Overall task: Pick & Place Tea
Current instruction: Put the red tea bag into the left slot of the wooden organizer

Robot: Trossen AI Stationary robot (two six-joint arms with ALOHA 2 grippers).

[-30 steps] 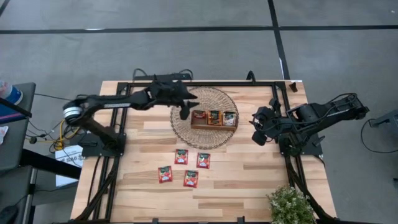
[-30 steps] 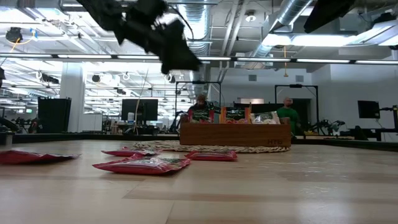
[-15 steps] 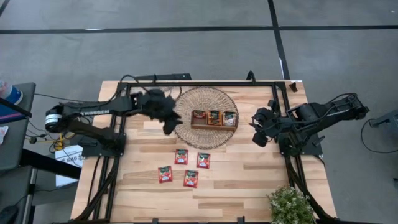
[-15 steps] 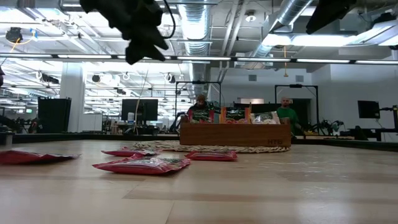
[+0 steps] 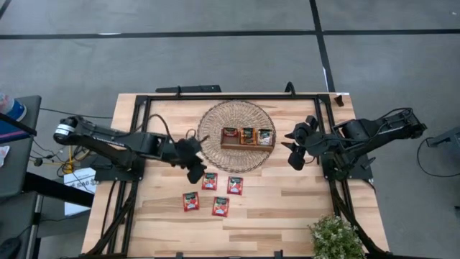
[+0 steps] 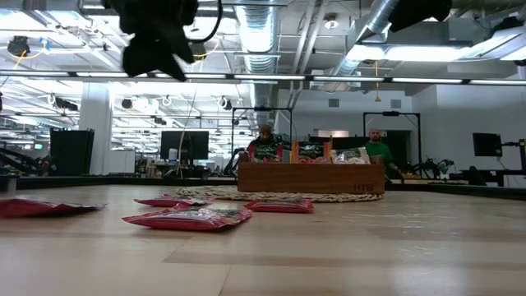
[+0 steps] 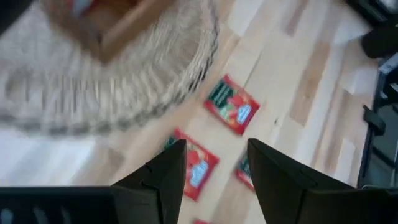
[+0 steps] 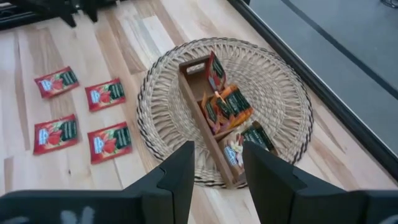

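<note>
— Wooden worktop (image 5: pixel 287 208), woven mat (image 5: pixel 212 147) toward the far edge, wooden tray (image 5: pixel 246 144) on it holding sachets. Where's the loose tea?

— Four red tea sachets (image 5: pixel 209 180) lie flat mid-table. Left gripper (image 5: pixel 195 170) hovers beside them, fingers (image 7: pixel 168 171) parted, empty.

— Right one?

— Right gripper (image 5: pixel 293 147) waits beside the mat, apparently parted too.

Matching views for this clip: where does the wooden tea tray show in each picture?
High view: wooden tray at centre, on the round woven mat.
Low view: tray at mid-distance, right of centre, on the mat.
Left wrist view: blurred tray corner at the top edge.
Right wrist view: tray mid-picture, lying diagonally.
Shared landmark: the woven mat.
</note>
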